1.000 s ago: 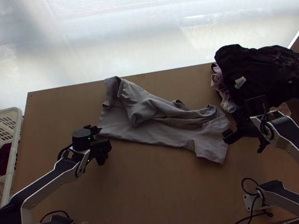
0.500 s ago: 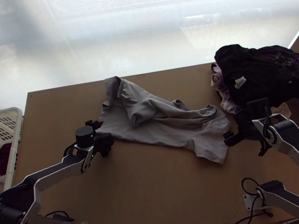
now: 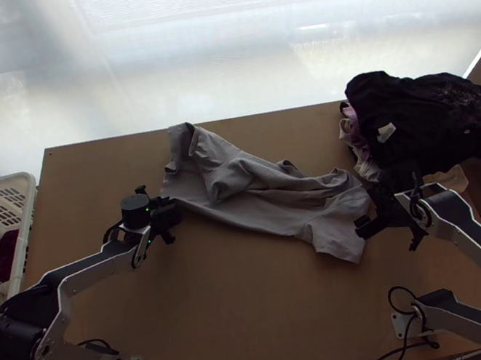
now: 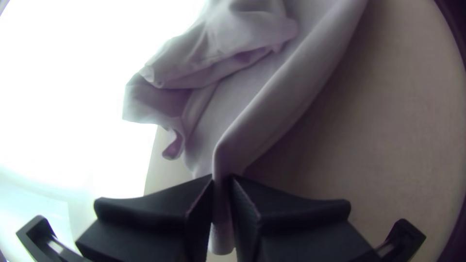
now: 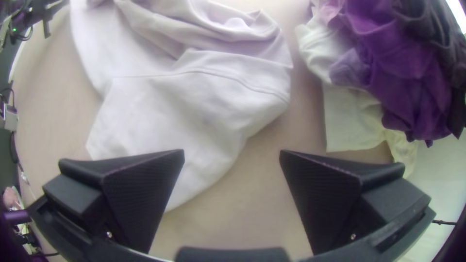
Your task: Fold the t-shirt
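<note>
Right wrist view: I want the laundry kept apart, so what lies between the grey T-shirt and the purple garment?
In the right wrist view, a strip of bare table lies beside the T-shirt, then pale cloth before the purple garment.

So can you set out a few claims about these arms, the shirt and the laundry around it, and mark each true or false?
1. The left gripper is closed on the grey t-shirt. True.
2. The t-shirt lies in a neat square. False: it is rumpled and stretched across the table.
3. The right gripper is clamped on a sleeve. False: the right gripper's fingers are open.
4. A black garment tops the clothes heaped at the right. True.
5. The white basket is empty. False: the white basket has clothes in it.
</note>
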Tool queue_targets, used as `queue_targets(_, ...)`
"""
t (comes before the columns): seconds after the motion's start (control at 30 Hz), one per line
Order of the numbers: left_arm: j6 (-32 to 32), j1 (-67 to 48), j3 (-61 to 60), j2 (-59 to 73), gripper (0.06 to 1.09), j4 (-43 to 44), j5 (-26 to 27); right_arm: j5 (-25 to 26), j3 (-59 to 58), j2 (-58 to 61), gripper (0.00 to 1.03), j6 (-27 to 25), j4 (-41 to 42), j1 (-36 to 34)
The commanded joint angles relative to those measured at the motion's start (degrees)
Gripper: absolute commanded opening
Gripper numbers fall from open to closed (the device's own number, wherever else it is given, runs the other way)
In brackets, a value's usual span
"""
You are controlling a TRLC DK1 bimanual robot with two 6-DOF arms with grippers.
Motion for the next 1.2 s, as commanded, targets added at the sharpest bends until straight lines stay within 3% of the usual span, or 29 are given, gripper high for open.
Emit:
queue_targets(0.0,-1.6,1.2,2.5,-5.2,0.20,-9.2,-0.2,0.1,2.6,9.3,0.91,0.2,6.0,-0.2)
queue_targets(0.13,-1.5,1.5,5.3,-11.1,0.16,-18.7,-0.2,0.1,7.0,15.9,0.91,0.2,7.1,-0.3)
queue_targets(0.3,-0.6,2.1,10.2,-14.6,0.15,-30.5,0.2,0.0,10.7,21.1,0.82,-0.2,8.7,0.0)
queue_targets(0.47,0.5,3.8,11.8,-14.9,0.16,-34.8,0.4,-2.9,10.0,24.5,0.38,-1.7,11.5,0.5)
queue_targets(0.57,1.8,4.4,12.5,-14.7,0.15,-37.9,0.4,-5.1,9.0,25.9,0.02,-3.9,11.7,1.1)
queue_targets(0.77,3.9,5.2,16.2,-15.4,0.14,-44.2,0.4,-5.1,8.0,20.8,0.03,-6.1,6.0,1.9)
queue_targets(0.93,0.4,6.8,25.6,-18.4,0.14,-55.1,1.7,-6.0,12.0,8.6,0.03,-6.4,-4.0,0.6)
queue_targets(1.17,-1.5,8.3,26.3,-28.8,0.14,-63.7,3.1,-6.9,15.7,-2.1,0.03,-7.2,-15.4,-1.7)
